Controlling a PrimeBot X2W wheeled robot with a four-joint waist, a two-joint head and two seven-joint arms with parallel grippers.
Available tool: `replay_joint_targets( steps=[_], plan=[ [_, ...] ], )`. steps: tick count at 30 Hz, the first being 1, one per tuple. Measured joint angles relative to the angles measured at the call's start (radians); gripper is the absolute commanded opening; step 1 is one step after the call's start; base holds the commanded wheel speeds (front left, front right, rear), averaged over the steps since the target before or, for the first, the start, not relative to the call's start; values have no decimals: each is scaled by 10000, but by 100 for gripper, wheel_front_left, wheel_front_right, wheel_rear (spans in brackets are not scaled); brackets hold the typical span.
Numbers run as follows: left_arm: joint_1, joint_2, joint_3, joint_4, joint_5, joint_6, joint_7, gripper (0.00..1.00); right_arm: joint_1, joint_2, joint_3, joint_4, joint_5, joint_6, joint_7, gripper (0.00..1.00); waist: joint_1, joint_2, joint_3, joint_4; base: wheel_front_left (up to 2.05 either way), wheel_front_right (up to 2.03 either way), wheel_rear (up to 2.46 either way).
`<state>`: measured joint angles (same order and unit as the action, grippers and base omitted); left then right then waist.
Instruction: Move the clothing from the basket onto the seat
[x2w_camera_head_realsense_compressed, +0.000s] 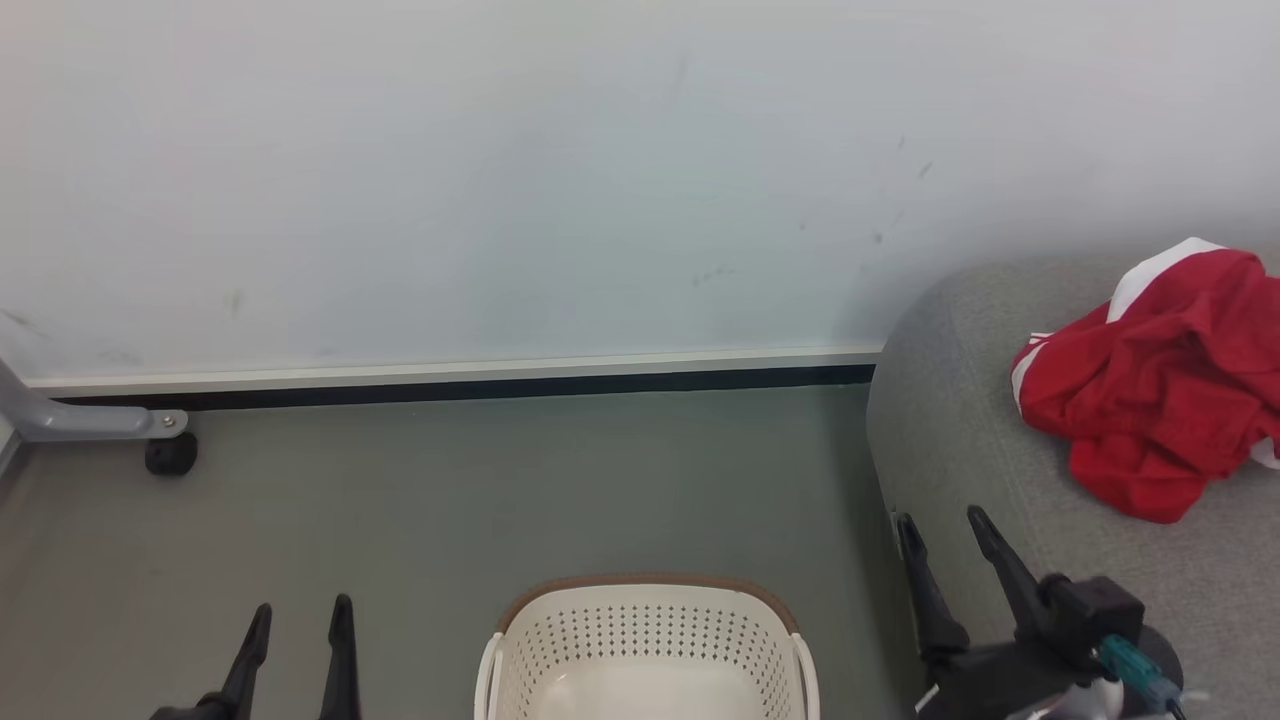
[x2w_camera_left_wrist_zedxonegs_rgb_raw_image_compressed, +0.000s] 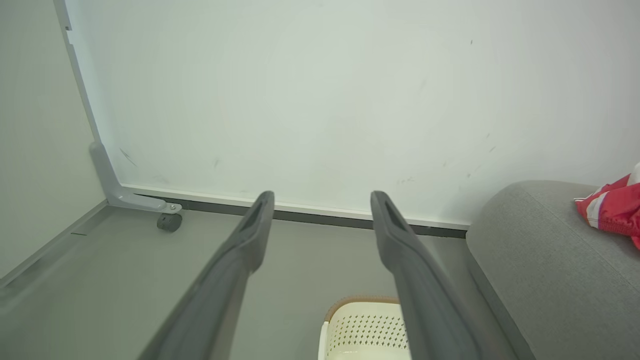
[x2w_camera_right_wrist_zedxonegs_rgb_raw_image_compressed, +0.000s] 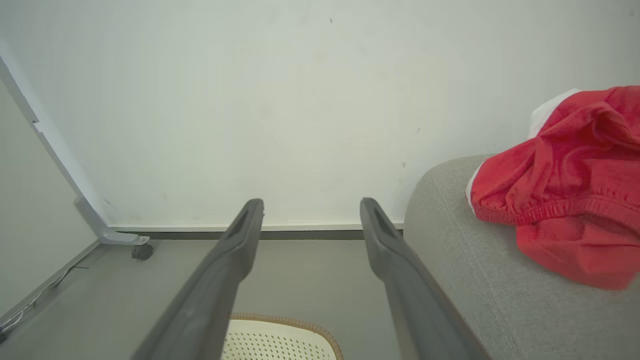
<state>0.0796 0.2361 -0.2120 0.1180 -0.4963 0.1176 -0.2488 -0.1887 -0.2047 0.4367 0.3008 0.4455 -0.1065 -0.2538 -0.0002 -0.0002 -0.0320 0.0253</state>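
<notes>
Clothing (x2w_camera_head_realsense_compressed: 1150, 390): red heap with white trim, crumpled on the seat (x2w_camera_head_realsense_compressed: 960, 440), set back from its rounded end, toward the wall-side edge; one garment or two, cannot tell.
Basket (x2w_camera_head_realsense_compressed: 650, 630): on the floor near the seat's rounded end; the inside that shows holds nothing red; its near part is cut off by the picture edge.
Left gripper (x2w_camera_head_realsense_compressed: 302, 605): fingers apart, nothing between them, over the floor left of the basket.
Right gripper (x2w_camera_head_realsense_compressed: 940, 515): fingers apart, nothing held, by the seat's rounded end, apart from the heap.
Progress: no clothing seen moved into the basket yet; the basket's hidden near part remains unchecked.
</notes>
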Motion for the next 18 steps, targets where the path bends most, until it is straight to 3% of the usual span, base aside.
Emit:
replay_joint_targets(
  steps=[18],
  plan=[
    [495, -207, 516, -617, 153, 59, -8, 100, 1212, -44, -826, -1384, -499, -167, 0, 100, 2, 3, 10, -834, 0, 0, 0]
  ],
)
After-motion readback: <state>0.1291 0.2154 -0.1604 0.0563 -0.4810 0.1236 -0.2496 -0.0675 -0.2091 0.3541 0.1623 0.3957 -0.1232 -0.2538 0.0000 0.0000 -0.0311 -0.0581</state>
